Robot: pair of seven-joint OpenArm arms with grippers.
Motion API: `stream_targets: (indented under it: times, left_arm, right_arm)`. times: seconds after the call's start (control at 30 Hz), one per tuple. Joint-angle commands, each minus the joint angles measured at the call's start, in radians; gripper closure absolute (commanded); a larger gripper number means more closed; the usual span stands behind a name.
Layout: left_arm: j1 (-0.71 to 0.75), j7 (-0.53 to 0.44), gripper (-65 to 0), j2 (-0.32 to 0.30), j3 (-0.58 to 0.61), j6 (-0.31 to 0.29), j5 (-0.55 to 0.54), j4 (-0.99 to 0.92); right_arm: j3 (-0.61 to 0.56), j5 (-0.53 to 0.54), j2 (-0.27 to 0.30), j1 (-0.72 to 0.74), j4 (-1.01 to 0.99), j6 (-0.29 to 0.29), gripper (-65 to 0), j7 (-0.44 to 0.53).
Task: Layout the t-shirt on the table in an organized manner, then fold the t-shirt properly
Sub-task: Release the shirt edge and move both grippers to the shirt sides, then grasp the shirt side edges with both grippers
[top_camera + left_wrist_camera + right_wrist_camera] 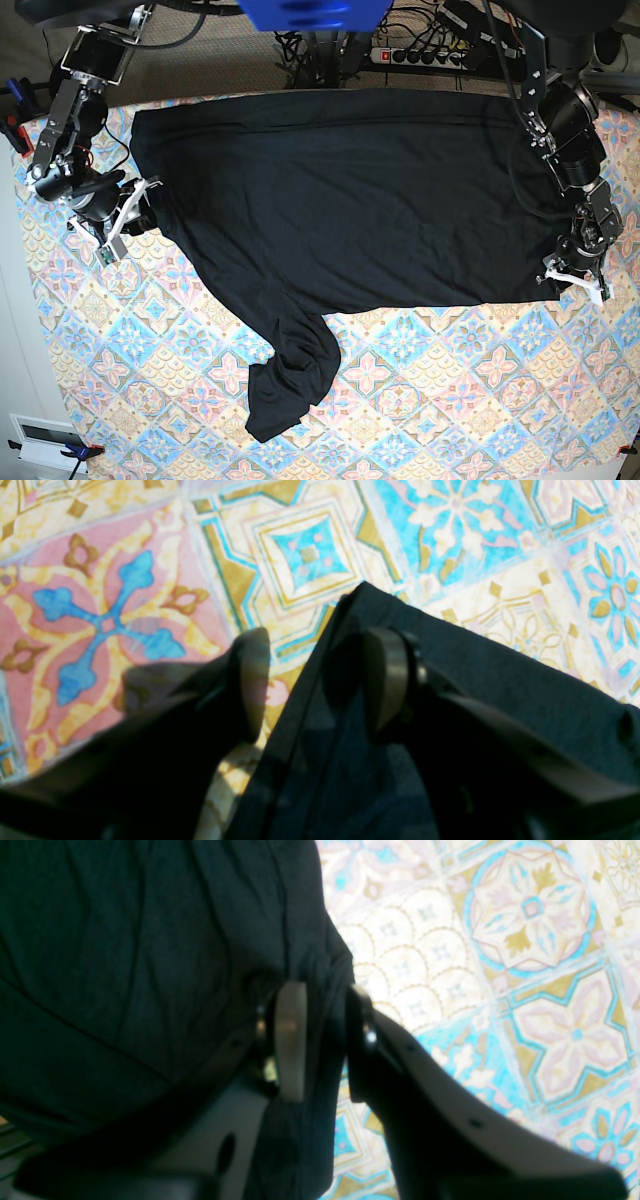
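Note:
The black t-shirt [350,200] lies spread across the far half of the patterned table [450,400], with one sleeve [290,385] bunched toward the front. My right gripper [140,205] is at the shirt's left edge. In the right wrist view it [325,1040] is part open above the black fabric [125,965]. My left gripper [565,285] is at the shirt's lower right corner. In the left wrist view it [320,680] is open and straddles the shirt's edge [500,680], one finger over the fabric and one over the tablecloth [310,555].
A power strip and cables [430,50] lie behind the table's far edge. A blue object [310,15] hangs at the top centre. A white device [45,440] sits off the front left corner.

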Motion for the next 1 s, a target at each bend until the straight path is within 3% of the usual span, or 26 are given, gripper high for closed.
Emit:
stream_targets:
  times: [0.0,0.13,0.4,0.7,0.87,0.97]
  left_arm:
    - [-0.009,0.05,-29.5,-0.002,0.001,-0.024,-0.002,0.002]
    - [-0.009,0.05,-29.4,-0.002,0.001,-0.095,-0.002,0.002]
    - [-0.003,0.05,-28.3,-0.002,0.001,-0.102,-0.002,0.002]
    - [0.006,0.05,-0.8,0.0,0.001,-0.104,-0.013,0.02]
    - [0.046,0.052,-0.4,0.0,0.001,-0.104,-0.088,0.129]
    - [0.097,0.129,-0.4,-0.003,0.001,-0.106,-0.165,0.253]
  right_arm:
    - [0.007,0.012,0.016,0.012,0.014,0.002,-13.3,0.019]
    - [0.007,0.012,0.016,0.013,0.013,0.002,-13.3,0.019]
    - [0.003,0.011,0.003,0.075,0.011,0.002,-13.3,0.019]
    - [0.003,0.011,0.003,0.089,0.01,0.002,-13.3,0.019]
    - [0.001,0.011,0.003,0.089,-0.023,0.002,-13.3,0.019]
    - [-0.008,0.011,0.003,0.089,-0.05,0.002,-13.3,0.019]
